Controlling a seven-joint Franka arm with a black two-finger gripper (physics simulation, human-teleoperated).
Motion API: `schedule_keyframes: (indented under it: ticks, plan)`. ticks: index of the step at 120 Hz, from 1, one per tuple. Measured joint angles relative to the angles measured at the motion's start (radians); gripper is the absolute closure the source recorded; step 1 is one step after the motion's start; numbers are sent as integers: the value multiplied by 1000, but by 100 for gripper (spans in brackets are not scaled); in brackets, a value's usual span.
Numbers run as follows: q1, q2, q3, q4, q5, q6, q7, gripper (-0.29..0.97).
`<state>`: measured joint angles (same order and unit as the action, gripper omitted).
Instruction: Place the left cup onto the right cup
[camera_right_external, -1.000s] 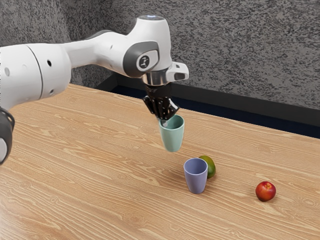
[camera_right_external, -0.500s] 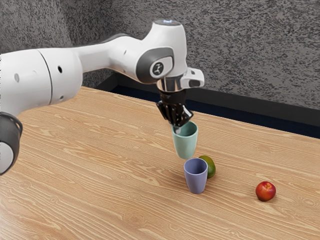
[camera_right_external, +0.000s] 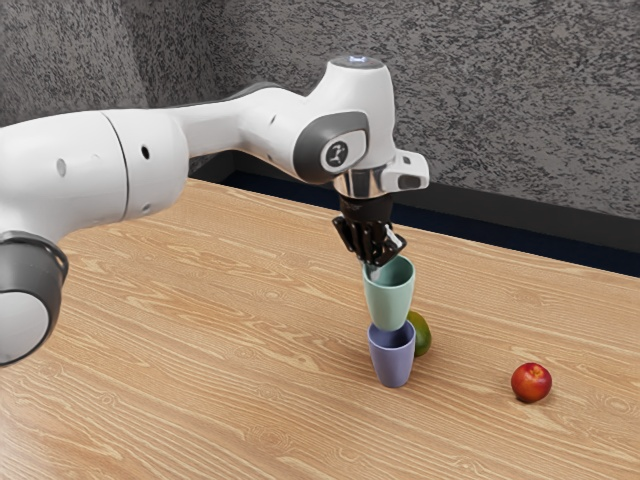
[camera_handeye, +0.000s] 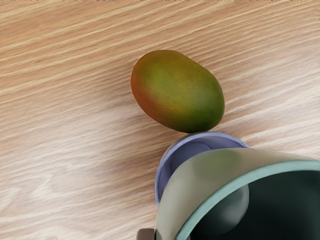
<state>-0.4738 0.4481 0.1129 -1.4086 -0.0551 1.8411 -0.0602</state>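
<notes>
The teal cup (camera_right_external: 389, 294) hangs upright from my gripper (camera_right_external: 380, 256), which is shut on its rim. Its base sits right over the mouth of the purple cup (camera_right_external: 391, 353), which stands on the wooden table (camera_right_external: 180, 330); whether the two touch I cannot tell. From the hand, the teal cup (camera_handeye: 235, 195) is large and close, slightly tilted, overlapping the purple cup's rim (camera_handeye: 172, 155) beneath it.
A green-red mango (camera_right_external: 420, 333) lies just behind the purple cup, almost touching it, and is seen beside the cup rim (camera_handeye: 177, 90) from the hand. A red apple (camera_right_external: 531, 382) rests further to the exterior view's right. A dark wall runs along the table's far edge.
My arm has carried the teal cup toward the exterior view's right and downward, from beside the purple cup to directly above its mouth. The purple cup, mango and apple have stayed put.
</notes>
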Motion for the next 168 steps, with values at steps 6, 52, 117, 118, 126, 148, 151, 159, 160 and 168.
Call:
schedule_keyframes:
  ticks: [6, 52, 117, 118, 126, 148, 151, 159, 160, 168]
  plan:
    - [-1, 4, 0, 4, 0, 1, 0, 79]
    - [-2, 35, -9, 21, -2, 6, 0, 79]
    - [1, 49, -8, 5, -4, 25, 0, 79]
    - [1, 50, -8, 5, -4, 26, 0, 79]
    - [1, 54, -8, 5, -4, 28, 0, 79]
    - [3, 63, -7, 4, -9, 34, 0, 79]
    - [3, 63, -7, 3, -10, 34, 0, 79]
    - [3, 64, -7, 0, -11, 36, 0, 78]
    - [3, 64, -7, -1, -11, 36, 0, 78]
    - [3, 64, -7, -2, -17, 37, 1, 67]
